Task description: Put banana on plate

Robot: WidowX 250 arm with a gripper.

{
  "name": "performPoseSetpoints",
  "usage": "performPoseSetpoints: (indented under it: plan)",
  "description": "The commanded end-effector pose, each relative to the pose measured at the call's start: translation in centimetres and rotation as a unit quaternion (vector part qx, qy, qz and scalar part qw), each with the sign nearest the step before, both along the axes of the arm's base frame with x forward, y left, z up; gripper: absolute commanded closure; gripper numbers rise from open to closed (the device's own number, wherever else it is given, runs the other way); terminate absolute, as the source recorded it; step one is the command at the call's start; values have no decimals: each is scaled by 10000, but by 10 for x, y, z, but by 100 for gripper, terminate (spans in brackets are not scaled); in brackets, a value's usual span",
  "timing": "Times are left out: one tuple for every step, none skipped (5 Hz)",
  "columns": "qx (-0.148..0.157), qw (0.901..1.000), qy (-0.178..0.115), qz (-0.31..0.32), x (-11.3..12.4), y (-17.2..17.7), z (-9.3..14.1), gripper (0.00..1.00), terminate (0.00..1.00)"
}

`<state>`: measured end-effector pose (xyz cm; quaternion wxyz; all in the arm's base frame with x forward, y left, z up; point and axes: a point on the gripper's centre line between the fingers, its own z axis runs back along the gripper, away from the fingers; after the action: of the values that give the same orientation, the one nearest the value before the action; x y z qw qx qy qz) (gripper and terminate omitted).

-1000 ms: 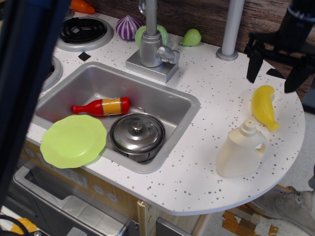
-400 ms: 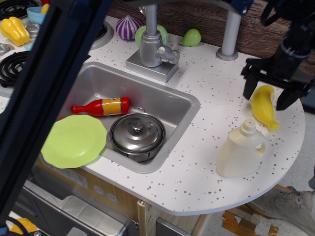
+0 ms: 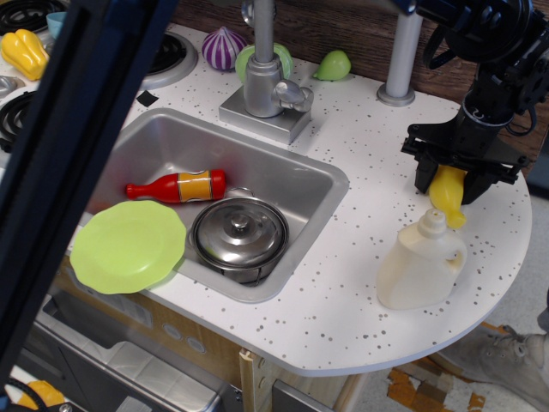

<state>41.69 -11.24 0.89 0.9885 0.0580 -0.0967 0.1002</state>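
The black tool (image 3: 455,176) is down over the banana (image 3: 448,194) on the speckled white worktop (image 3: 360,249), well to the right of the sink (image 3: 206,184); its 2 fingers (image 3: 424,172) stand on either side of the banana's upper end, at or very near its skin, though whether they truly pinch it cannot be told. Only the lower yellow part of the banana shows below the tool, its tip just above and beside the cap of the cream bottle (image 3: 420,262), which stands upright right of the sink. The lime-green plate (image 3: 127,245) lies at the sink's front left corner, overhanging the worktop's edge and just beside the lidded steel pot (image 3: 238,233) that sits inside the sink. A red ketchup bottle (image 3: 176,185) lies on its side in the sink behind the pot. The grey faucet (image 3: 264,77) rises behind the sink, with a purple onion toy (image 3: 223,47) to its left.
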Motion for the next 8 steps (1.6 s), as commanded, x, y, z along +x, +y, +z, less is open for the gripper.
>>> performPoseSetpoints:
  plan:
    - [-28, 9998, -46, -175, -12, 21, 54, 100, 0]
    - [439, 9987, 68, -235, -34, 60, 90, 100, 0]
    - [605, 9979, 140, -162, -66, 92, 107, 100, 0]
    - [629, 9977, 228, 78, -99, 111, 109, 100, 0]
    - [766, 9964, 259, 254, -134, 139, 102, 100, 0]
    - [693, 9942, 391, 726, -151, 166, 84, 100, 0]
    - [291, 9959, 670, 538, -150, 193, 65, 100, 0]
    - [257, 9976, 484, 419, -152, 221, 52, 100, 0]
